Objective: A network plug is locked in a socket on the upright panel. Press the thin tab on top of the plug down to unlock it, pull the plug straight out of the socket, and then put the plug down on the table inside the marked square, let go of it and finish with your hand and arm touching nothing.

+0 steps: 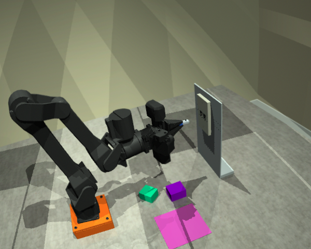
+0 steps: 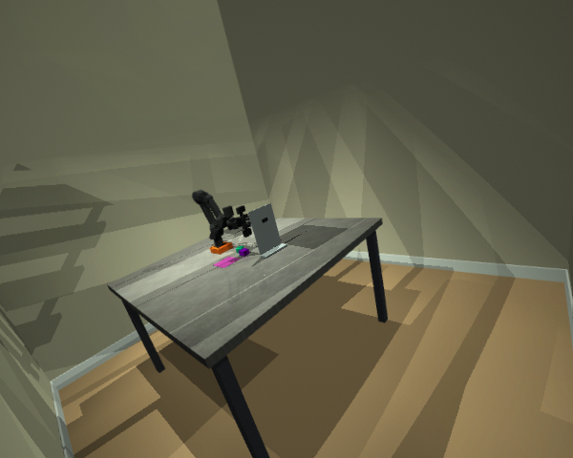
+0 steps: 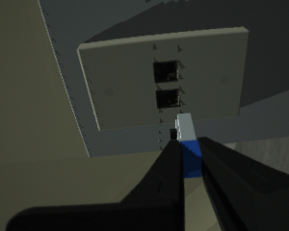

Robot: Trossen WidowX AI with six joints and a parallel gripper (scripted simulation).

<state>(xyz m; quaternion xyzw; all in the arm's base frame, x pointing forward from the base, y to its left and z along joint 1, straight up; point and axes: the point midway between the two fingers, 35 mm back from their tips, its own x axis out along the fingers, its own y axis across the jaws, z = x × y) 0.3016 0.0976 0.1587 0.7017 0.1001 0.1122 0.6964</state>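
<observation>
Blue-grey plug (image 3: 188, 144) outside socket (image 3: 169, 98)

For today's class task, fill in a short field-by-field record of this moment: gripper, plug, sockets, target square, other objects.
gripper: gripper shut on the plug, held in the air short of the panel
plug: blue and pale grey plug, out of the socket, nose towards the faceplate
panel: upright grey panel with a beige faceplate
sockets: two dark sockets, both vacant
target square: magenta square on the table, nothing on it
other objects: green block, purple block, beside the square
</observation>
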